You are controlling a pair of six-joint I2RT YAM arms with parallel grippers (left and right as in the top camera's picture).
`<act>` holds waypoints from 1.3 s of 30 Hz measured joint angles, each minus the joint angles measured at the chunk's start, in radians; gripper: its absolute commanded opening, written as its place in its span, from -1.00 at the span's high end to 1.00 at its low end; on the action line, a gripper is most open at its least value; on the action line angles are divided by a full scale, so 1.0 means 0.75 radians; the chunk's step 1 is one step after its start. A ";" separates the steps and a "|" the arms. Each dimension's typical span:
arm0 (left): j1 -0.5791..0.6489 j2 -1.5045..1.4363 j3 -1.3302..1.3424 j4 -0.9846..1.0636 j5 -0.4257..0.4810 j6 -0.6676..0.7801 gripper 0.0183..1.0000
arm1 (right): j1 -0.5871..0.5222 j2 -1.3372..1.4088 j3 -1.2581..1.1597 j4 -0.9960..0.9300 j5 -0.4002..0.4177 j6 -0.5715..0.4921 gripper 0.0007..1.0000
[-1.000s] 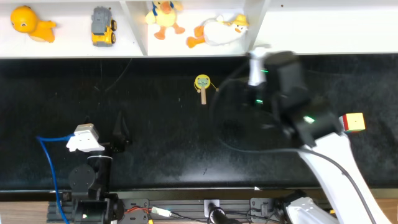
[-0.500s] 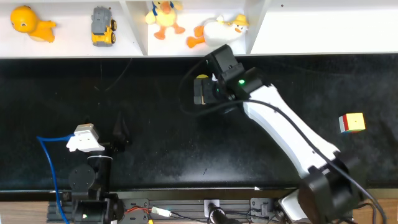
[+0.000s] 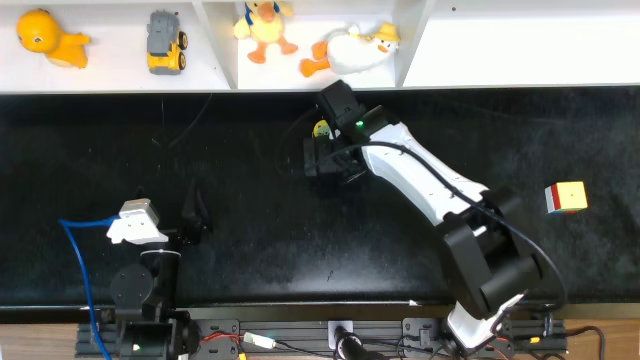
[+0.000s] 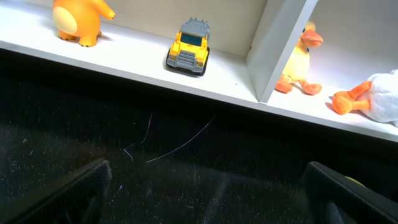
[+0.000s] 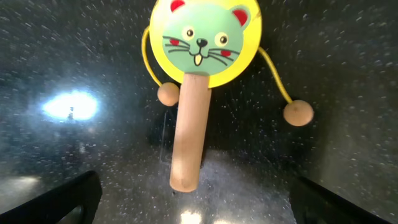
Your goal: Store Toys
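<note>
Right arm has swung in from the right side; its gripper (image 5: 202, 198) is now over the rattle drum (image 5: 200, 68). Rattle lies flat on the black mat (image 3: 200, 140), just in front of the shelf (image 3: 500, 60), handle (image 5: 186, 134) between the wide-open jaws, nothing held. Step looks like pre-grasp. Next: descend, close across the handle, keep clear of the bead strings. Cube (image 3: 567, 196) waits well apart. Left gripper (image 4: 208, 177) is parked with its jaws wide.

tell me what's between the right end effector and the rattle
Only bare mat. In the right wrist view the rattle lies flat, handle pointing toward the open right end effector, untouched.
</note>
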 measured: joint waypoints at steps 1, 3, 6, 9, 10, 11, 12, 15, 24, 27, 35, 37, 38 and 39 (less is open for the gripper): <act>0.000 0.000 0.000 0.001 0.000 0.000 -1.00 | 0.006 0.007 0.004 -0.003 0.005 0.001 -0.99; 0.000 0.000 0.000 0.001 0.000 0.000 -0.99 | 0.019 0.017 0.019 -0.006 0.012 0.001 -1.00; 0.000 0.000 0.000 0.001 0.000 0.000 -1.00 | 0.035 0.026 0.052 -0.020 0.030 0.006 -1.00; 0.000 0.000 0.000 0.001 0.000 0.000 -1.00 | 0.036 0.045 0.087 -0.051 0.043 0.012 -1.00; 0.000 0.000 0.000 0.001 0.000 0.000 -1.00 | 0.036 0.059 0.099 -0.064 0.045 0.013 -1.00; 0.000 0.000 0.000 0.001 0.000 0.000 -1.00 | 0.036 0.077 0.115 -0.080 0.049 0.015 -0.99; 0.000 0.000 0.000 0.001 0.000 0.000 -1.00 | 0.036 0.096 0.128 -0.088 0.052 0.016 -0.98; 0.000 0.000 0.000 0.001 0.000 0.000 -1.00 | 0.036 0.157 0.175 -0.114 0.070 0.025 -0.94; 0.000 0.000 -0.001 0.001 0.000 0.000 -0.99 | 0.036 0.221 0.256 -0.164 0.109 0.037 -0.28; 0.000 0.000 -0.001 0.001 0.000 0.000 -1.00 | 0.035 0.232 0.267 -0.202 0.123 0.038 0.00; 0.000 0.000 -0.002 0.001 0.000 0.000 -1.00 | 0.035 0.238 0.272 -0.267 0.127 0.042 0.44; 0.000 0.000 -0.002 0.001 0.000 0.000 -1.00 | 0.035 0.239 0.272 -0.272 0.126 0.042 0.59; 0.000 0.000 -0.002 0.000 0.000 0.000 -1.00 | 0.035 0.239 0.272 -0.273 0.126 0.042 0.67; 0.000 0.000 -0.002 0.000 0.000 0.000 -1.00 | 0.035 0.239 0.272 -0.275 0.123 0.046 0.74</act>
